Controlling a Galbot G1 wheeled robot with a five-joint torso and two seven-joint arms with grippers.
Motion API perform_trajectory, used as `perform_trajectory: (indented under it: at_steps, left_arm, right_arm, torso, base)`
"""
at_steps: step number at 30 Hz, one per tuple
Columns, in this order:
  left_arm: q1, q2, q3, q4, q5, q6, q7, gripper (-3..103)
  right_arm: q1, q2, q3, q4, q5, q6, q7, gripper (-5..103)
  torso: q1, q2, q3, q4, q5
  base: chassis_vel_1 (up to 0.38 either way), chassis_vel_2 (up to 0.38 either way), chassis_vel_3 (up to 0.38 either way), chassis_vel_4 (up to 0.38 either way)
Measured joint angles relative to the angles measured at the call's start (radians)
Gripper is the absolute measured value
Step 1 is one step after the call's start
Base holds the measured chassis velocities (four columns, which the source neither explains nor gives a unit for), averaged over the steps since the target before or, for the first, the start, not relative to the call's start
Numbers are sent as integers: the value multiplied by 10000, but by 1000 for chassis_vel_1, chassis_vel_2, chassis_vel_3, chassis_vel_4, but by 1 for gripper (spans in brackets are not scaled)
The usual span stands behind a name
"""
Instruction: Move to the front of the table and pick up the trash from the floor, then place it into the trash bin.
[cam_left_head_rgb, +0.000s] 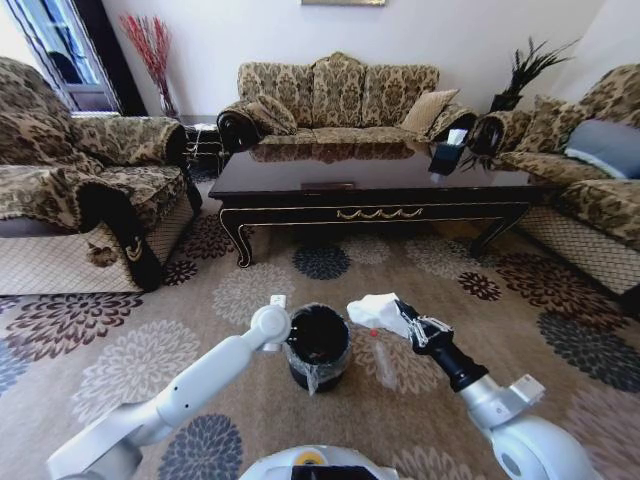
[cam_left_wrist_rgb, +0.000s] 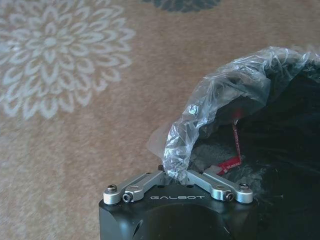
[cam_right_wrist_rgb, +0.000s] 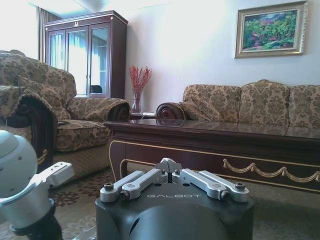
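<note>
The right hand (cam_left_head_rgb: 392, 312) is closed on a crumpled white scrap of paper trash (cam_left_head_rgb: 374, 310), held in the air just beside the rim of the small round black trash bin (cam_left_head_rgb: 318, 348), not yet over its mouth. The left hand (cam_left_wrist_rgb: 172, 176) is pinched shut on the clear plastic liner (cam_left_wrist_rgb: 220, 95) folded over the bin's rim, steadying it on the beige flower-patterned carpet floor (cam_left_head_rgb: 120, 370). A clear plastic bottle (cam_left_head_rgb: 386, 366) lies on the carpet beside the bin. The long glossy near-black table (cam_left_head_rgb: 370, 185) stands well beyond. Released here, the paper would likely catch the rim and fall outside; pulling on the liner could tip the light bin.
</note>
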Motion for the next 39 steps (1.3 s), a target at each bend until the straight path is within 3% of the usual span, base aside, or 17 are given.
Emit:
perform_trajectory:
  at_steps: [11,26,39]
  left_arm:
    - [-547,-718,628,356,-83,0,-124,0]
    - [-875,-1112,1051,549,-144,0,-140,0]
    - [-728,-1030,1128,397,-116,0,-151,0]
  right_arm:
    - [-232,290,-1024,-168,-911,58,-115,0]
    - [-620,718,-1167,42,-1524,96,-282,-3]
    - [-682,732,-1169,-5,-1548,111,-289,44]
  torso:
    - [0,0,0,-2,1]
    - [0,0,0,0,0]
    - [0,0,0,0,0]
  base:
    - [0,0,0,0]
    - [0,0,0,0]
    - [0,0,0,0]
